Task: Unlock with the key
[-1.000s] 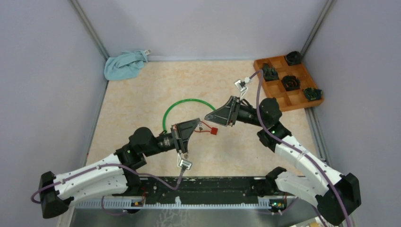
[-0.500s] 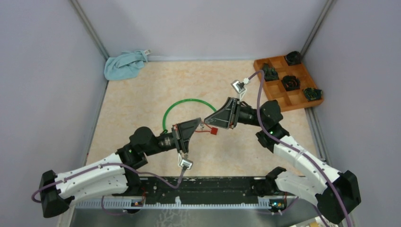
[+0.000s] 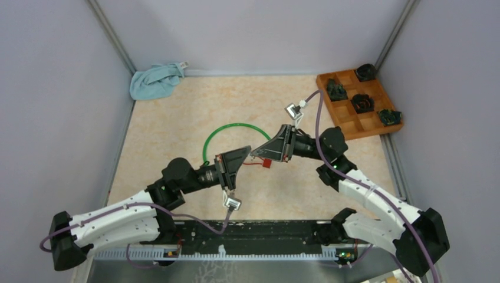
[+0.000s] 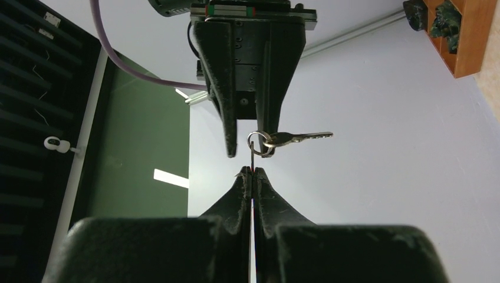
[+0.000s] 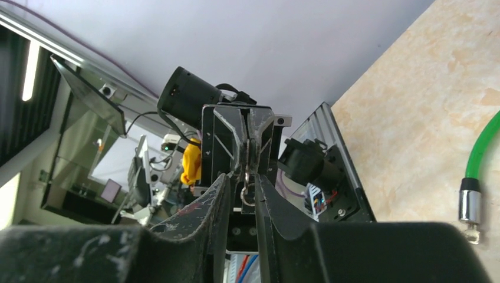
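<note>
Left wrist view catches us mid-handover. Our left gripper [image 4: 252, 172] has its jaws clenched on a thin strip carrying the key ring [image 4: 260, 141]. The key [image 4: 301, 137] juts sideways, aloft beside the right end of the green cable lock [image 3: 227, 127]. Our right gripper [image 4: 252, 154] has its jaws parted, straddling the ring. Next, we judge, they must close on the ring itself.

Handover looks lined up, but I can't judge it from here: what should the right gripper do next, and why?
Probably close the right gripper on the key ring. Its open fingers flank the ring, and the left gripper is shut on the thin strip just below it.
</note>
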Available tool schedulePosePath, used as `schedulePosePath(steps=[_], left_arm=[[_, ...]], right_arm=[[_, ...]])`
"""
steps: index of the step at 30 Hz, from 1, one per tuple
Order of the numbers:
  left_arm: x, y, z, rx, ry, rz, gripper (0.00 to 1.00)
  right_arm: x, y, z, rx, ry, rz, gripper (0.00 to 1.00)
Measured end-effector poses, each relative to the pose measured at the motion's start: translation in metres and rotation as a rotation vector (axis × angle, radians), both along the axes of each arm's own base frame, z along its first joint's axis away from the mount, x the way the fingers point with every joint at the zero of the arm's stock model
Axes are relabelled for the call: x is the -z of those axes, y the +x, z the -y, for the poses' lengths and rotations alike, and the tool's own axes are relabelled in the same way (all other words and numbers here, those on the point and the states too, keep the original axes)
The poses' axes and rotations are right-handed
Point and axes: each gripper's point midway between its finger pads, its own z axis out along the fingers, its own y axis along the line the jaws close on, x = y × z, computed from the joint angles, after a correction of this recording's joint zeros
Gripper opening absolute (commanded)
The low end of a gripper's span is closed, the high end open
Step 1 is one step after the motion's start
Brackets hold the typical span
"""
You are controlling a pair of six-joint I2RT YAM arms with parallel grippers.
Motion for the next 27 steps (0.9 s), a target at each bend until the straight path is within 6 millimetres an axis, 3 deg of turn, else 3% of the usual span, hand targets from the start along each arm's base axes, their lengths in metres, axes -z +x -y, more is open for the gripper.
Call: schedulePosePath(steps=[4, 6, 9, 11, 13, 16, 17, 18, 23, 27], left_arm=[[0.001, 0.002, 0.000, -0.008, 0.001, -0.002, 0.00], [0.002, 0.003, 0.000, -0.013, 0.005, -0.004, 0.00], [0.002, 0.004, 0.000, -0.017, 0.005, -0.004, 0.00], [0.000, 0.004, 0.000, -0.020, -0.002, 0.003, 0.02], [-0.003, 0.004, -0.001, -0.024, -0.011, 0.010, 0.28], [-0.005, 0.004, -0.002, -0.026, -0.017, 0.016, 0.48], [-0.003, 0.005, -0.001, -0.028, -0.012, 0.012, 0.67], [-0.002, 0.005, -0.001, -0.029, -0.006, 0.009, 0.98], [0.010, 0.013, -0.001, -0.063, 0.046, -0.047, 0.99], [0.004, 0.026, -0.004, -0.121, 0.068, -0.217, 0.98]], right_arm=[[0.011, 0.000, -0.004, -0.016, 0.003, -0.045, 0.19], [0.013, -0.001, -0.005, -0.018, 0.004, -0.061, 0.14], [0.010, -0.001, -0.005, -0.020, 0.016, -0.063, 0.00], [0.007, -0.001, -0.005, -0.016, 0.027, -0.062, 0.00], [0.004, 0.000, -0.004, -0.012, 0.040, -0.069, 0.00], [0.000, 0.001, -0.004, -0.007, 0.056, -0.070, 0.00], [-0.002, 0.001, -0.004, -0.007, 0.061, -0.065, 0.00], [-0.002, 0.001, -0.003, -0.004, 0.064, -0.062, 0.00], [0.008, 0.008, 0.004, 0.046, 0.011, -0.043, 0.00], [0.026, 0.014, 0.011, 0.109, -0.118, 0.040, 0.00]])
